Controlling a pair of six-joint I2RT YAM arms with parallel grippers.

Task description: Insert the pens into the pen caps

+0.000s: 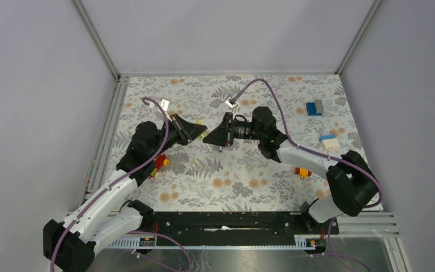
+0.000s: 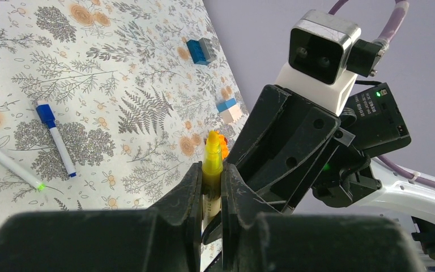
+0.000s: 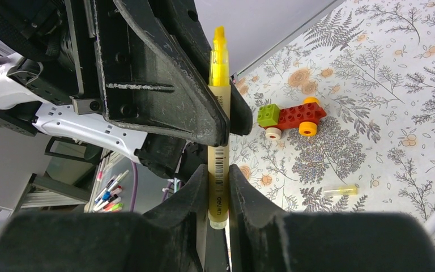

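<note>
Two grippers shared one pen (image 3: 218, 161), its axis spanning them above the table's (image 1: 249, 170) middle. We logged the left gripper (image 2: 209, 192) clamped near the tip and the right gripper (image 3: 218, 192) closed on the tail. The cap (image 3: 340, 191) lay below, a little left of centre.

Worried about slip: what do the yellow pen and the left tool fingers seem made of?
Yellow pen: probably smooth plastic with a slight sheen; a barcode is printed straight on the barrel. Left tool fingers: they look like hard matte black plastic, with pale scuffs and scratches along the edges and no rubber pad visible.
</note>
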